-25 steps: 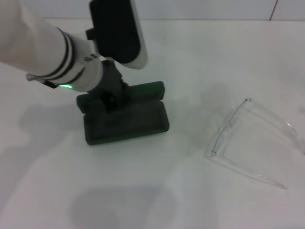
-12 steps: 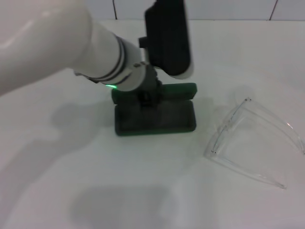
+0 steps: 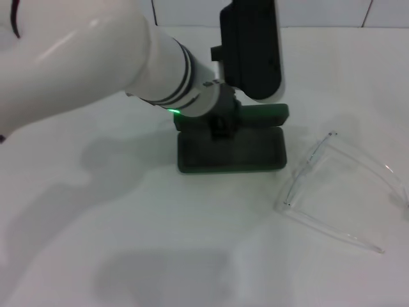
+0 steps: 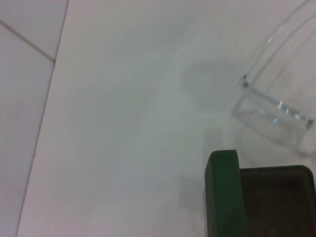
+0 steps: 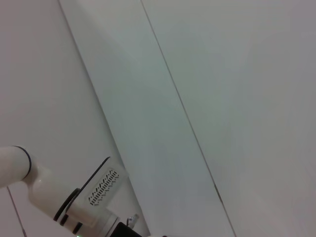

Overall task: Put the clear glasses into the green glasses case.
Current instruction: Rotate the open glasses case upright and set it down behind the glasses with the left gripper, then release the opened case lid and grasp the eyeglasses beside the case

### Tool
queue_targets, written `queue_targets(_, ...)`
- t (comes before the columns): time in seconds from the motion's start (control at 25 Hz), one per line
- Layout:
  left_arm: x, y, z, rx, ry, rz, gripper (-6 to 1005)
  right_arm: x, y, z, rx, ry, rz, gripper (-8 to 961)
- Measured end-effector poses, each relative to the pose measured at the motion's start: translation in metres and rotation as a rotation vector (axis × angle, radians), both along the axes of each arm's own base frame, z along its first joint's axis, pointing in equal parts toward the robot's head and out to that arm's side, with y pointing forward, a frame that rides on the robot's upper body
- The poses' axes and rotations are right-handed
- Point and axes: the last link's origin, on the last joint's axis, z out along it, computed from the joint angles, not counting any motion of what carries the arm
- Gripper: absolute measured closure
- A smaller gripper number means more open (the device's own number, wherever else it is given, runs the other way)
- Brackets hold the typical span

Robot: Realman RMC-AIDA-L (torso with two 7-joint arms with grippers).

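Note:
The green glasses case (image 3: pixel 246 152) lies open on the white table, its lid (image 3: pixel 263 114) tipped back. My left gripper (image 3: pixel 222 126) reaches over the case's back left part and is shut on the case at the hinge side; the wrist hides the fingers' exact hold. The clear glasses (image 3: pixel 308 167) lie just right of the case, arms unfolded and pointing to the right. The left wrist view shows a corner of the case (image 4: pixel 223 197) with its dark lining, and the glasses (image 4: pixel 274 106) close beyond it. My right gripper is out of view.
The white table (image 3: pixel 128 243) stretches around the case, with a tiled wall at its far edge (image 3: pixel 332 19). The right wrist view shows only wall panels and, far off, my left arm (image 5: pixel 59 197).
My left gripper has dragged the open case to the right across the table, so it now sits close beside the glasses. The glasses have not moved.

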Motion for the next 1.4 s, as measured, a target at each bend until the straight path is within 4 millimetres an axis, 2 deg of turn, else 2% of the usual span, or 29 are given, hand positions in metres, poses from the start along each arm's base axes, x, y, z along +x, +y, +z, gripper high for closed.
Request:
queue_targets(0.52, -0.003, -0.001, -0.012, -0.015, 0.004, -0.026, 763, 0.0, 0.0, -0.002, -0.014, -0.001, 0.002, 81)
queue_targets(0.96, -0.007, -0.001, -0.013, -0.015, 0.007, -0.033, 755, 0.001, -0.002, -0.002, -0.013, -0.002, -0.005, 80)
queue_targets(1.16, -0.009, -0.001, -0.012, -0.008, 0.009, -0.028, 579, 0.001, -0.002, -0.002, -0.012, -0.002, -0.004, 80)
queue_targets(1.4, -0.005, -0.002, -0.01, -0.006, 0.001, -0.035, 556, 0.001, -0.002, -0.001, -0.009, -0.003, -0.004, 80)
